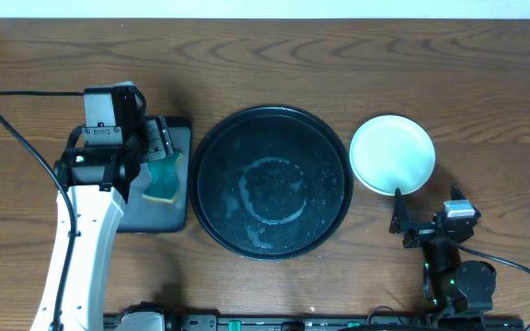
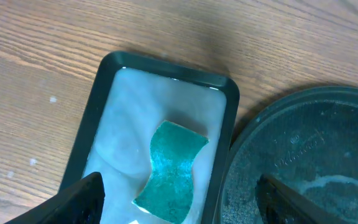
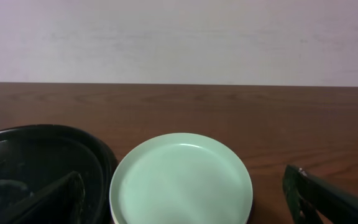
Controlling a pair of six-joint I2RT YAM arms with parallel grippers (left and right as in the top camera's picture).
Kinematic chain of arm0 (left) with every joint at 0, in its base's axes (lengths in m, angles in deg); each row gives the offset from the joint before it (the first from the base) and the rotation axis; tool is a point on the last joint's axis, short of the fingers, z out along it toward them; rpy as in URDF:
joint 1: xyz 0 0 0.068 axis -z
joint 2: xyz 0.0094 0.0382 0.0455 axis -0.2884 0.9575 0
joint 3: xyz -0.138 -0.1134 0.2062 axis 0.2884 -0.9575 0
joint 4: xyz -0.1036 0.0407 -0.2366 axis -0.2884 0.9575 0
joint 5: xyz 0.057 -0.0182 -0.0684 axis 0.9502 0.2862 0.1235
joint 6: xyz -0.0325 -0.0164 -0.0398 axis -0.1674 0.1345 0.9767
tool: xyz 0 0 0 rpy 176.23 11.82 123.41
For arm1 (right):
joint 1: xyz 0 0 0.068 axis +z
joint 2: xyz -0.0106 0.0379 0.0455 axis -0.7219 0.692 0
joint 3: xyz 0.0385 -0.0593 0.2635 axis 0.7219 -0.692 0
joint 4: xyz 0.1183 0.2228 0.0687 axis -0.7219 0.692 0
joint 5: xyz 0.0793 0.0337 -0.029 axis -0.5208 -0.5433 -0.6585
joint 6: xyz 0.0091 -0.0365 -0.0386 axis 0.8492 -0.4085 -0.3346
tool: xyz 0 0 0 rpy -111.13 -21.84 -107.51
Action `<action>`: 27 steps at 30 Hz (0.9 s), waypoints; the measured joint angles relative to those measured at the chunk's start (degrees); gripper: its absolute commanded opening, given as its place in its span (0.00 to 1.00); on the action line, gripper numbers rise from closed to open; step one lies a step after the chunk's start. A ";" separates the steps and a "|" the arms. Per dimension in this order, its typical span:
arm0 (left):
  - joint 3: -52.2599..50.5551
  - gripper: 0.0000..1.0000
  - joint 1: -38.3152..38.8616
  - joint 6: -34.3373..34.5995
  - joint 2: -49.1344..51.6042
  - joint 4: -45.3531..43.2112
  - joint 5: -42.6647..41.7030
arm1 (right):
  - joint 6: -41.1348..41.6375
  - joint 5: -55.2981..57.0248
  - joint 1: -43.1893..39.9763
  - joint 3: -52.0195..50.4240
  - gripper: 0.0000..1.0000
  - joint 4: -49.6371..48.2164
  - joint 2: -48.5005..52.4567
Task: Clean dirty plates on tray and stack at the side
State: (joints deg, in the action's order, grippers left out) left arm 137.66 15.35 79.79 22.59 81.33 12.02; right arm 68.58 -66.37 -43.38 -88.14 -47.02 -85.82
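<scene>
**Round tray holds no plate; mint plate lies at its right side**

The large round black tray (image 1: 214,175) with a raised rim stands in the middle of the brown wooden table (image 1: 339,55). No plate is on it. Its floor is wet, with a pale ring of foam and many small drops.

The pale mint round plastic plate (image 1: 392,154) lies on the table just beside the right edge of this tray, and its surface looks clean. In the right wrist view a thin paler edge shows under the plate at the lower left. It cannot be told how many plates lie below it.

The left gripper (image 2: 180,180) hangs over the small black rectangular tray (image 2: 98,99), which stands close to the left side of the round tray. Its jaws are spread wide and hold nothing. Between them, lower down, the teal-green sponge (image 2: 169,171) lies in milky white water inside this small tray.

The right gripper (image 3: 182,183) is near the front of the plate, on the side nearer to the robot. Its jaws are also spread wide, they hold nothing, and they do not touch the plate.
</scene>
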 measured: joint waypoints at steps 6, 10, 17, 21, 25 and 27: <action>0.00 0.78 0.00 0.00 0.00 0.02 0.00 | 0.00 0.00 0.00 0.00 0.99 0.00 0.00; 0.00 0.78 0.00 0.00 -0.11 0.00 0.00 | 0.00 0.00 0.00 0.00 0.99 0.02 0.00; 0.00 0.78 0.00 0.00 -7.82 0.04 0.00 | 0.00 0.02 0.00 0.00 0.99 0.00 0.02; 0.00 0.78 0.00 0.00 -17.35 0.00 -0.02 | 0.00 0.00 0.00 0.00 0.99 0.02 0.00; 0.00 0.78 0.00 0.00 -27.32 0.00 0.00 | -0.02 -0.02 0.00 0.00 0.99 0.00 0.02; 0.00 0.78 0.00 0.00 -31.17 -0.02 0.00 | -0.02 -0.02 0.00 0.00 0.99 0.02 0.02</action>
State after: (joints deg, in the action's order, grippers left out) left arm 137.66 15.35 79.79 -8.57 81.30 12.02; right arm 68.56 -66.39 -43.38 -88.14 -47.00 -85.79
